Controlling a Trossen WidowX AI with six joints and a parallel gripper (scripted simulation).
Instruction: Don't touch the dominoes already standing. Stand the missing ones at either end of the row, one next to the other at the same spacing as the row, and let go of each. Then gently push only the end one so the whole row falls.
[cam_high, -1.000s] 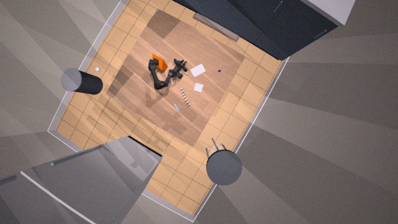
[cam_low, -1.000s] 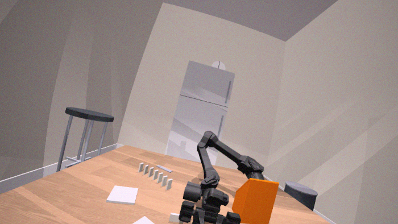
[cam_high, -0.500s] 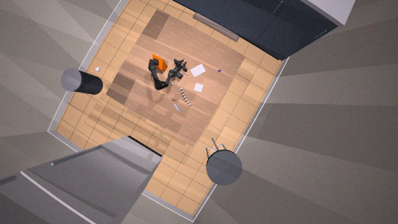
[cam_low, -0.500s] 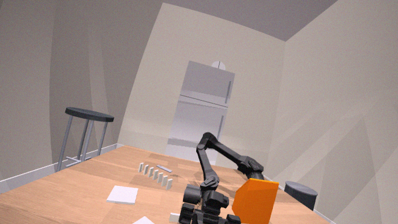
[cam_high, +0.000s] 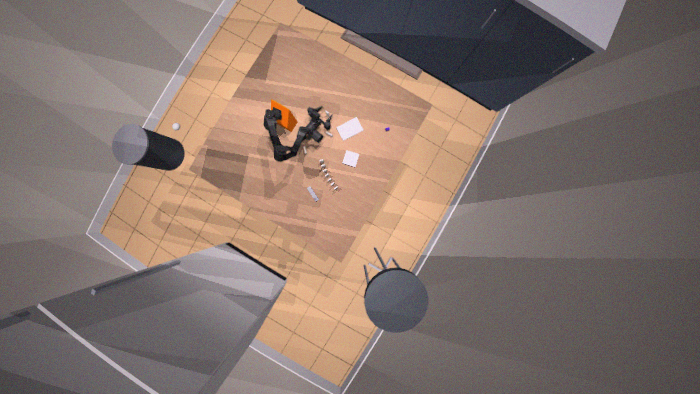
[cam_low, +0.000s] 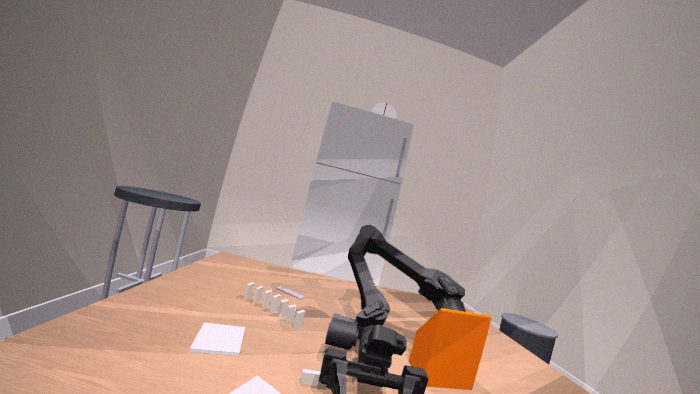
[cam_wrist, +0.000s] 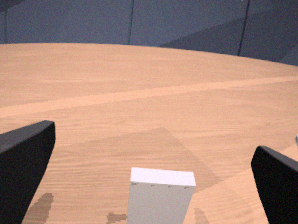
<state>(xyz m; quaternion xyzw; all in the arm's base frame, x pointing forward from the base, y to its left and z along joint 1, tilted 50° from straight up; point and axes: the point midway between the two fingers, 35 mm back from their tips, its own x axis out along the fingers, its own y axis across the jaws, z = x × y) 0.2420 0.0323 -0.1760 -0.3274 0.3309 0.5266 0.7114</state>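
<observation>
A row of several small white dominoes (cam_high: 329, 175) (cam_low: 274, 303) stands on the wooden table (cam_high: 376, 199) (cam_low: 125, 325). My gripper (cam_wrist: 158, 145) (cam_high: 327, 119) (cam_low: 372, 377) is a short way from that row, low over the table beside the orange box (cam_high: 284, 116) (cam_low: 450, 350). Its fingers are wide open. In the wrist view a white domino (cam_wrist: 160, 212) stands upright between them, clear of both fingers. One loose domino (cam_low: 310, 377) (cam_high: 329, 133) lies flat just beside the gripper. A long thin object lies flat near the row's far end.
Two white sheets (cam_high: 349, 128) (cam_high: 351, 158) (cam_low: 218, 338) lie on the table beside the gripper and the row. A small purple object (cam_high: 387, 129) lies further out. A stool (cam_low: 157, 198) (cam_high: 396, 299) and a dark cylinder (cam_high: 145, 147) (cam_low: 528, 335) stand off the table.
</observation>
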